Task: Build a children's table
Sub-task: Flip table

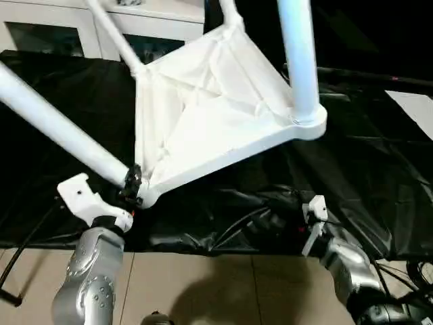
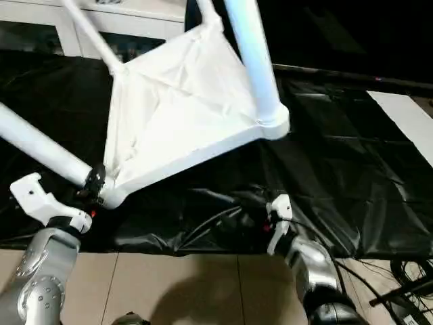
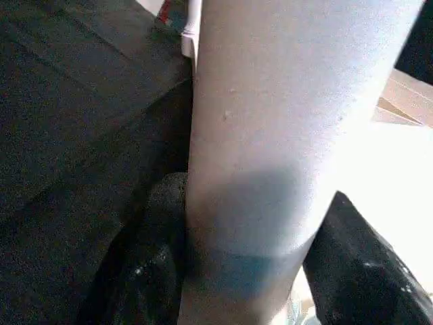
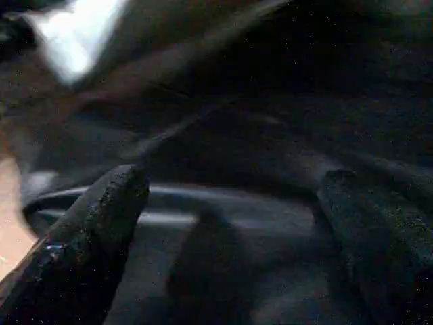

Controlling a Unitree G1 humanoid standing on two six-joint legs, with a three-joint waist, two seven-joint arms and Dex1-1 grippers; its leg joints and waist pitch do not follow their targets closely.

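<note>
right hand (image 4: 230, 223) | fingers (image 4: 95, 223) spread | over black sheet (image 4: 284, 115)

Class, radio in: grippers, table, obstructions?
Left gripper shut on near leg. Right gripper open, empty, over black sheet. Table tilted, legs fitted. Nothing blocking.

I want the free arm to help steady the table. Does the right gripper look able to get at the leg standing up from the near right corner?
Probably yes. The right gripper is open and empty, low over the black sheet. That leg rises above and ahead of it, with nothing between them, though the arm must lift.
</note>
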